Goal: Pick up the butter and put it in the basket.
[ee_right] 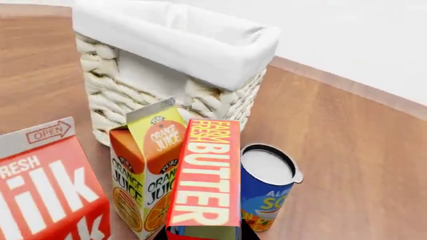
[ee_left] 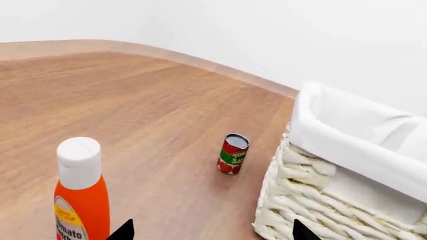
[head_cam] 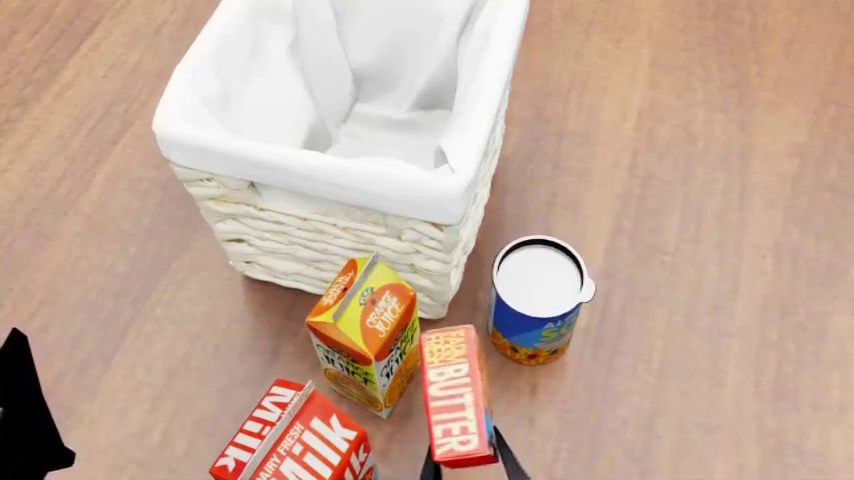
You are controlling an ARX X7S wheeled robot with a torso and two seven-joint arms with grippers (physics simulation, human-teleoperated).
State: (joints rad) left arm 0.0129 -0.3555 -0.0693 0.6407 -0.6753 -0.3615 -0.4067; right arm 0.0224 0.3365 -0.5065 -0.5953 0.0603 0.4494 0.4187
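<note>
Right tool (head_cam: pixel 467 462) clenched on butter (head_cam: pixel 454 394), slim red box, white "FARM FRESH BUTTER" lettering, lifted upright beside orange juice carton (head_cam: pixel 363 335), near blue can (head_cam: pixel 537 299); basket (head_cam: pixel 267 230) beyond. Left tool (ee_left: pixel 210 231) spread, nothing between its tips.

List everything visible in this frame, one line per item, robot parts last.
basket: one, whitish wicker, white liner, behind the cartons.
butter: one, red box, held up in front of the basket.
orange juice carton: one, orange-yellow, left of the butter.
milk carton: one, red and white, nearest.
blue can: one, white lid, right of the butter.
tomato can: one, red, beside the basket.
ketchup bottle: one, orange, white cap.
right gripper: fingers clamp the butter.
left gripper: black fingers apart.
</note>
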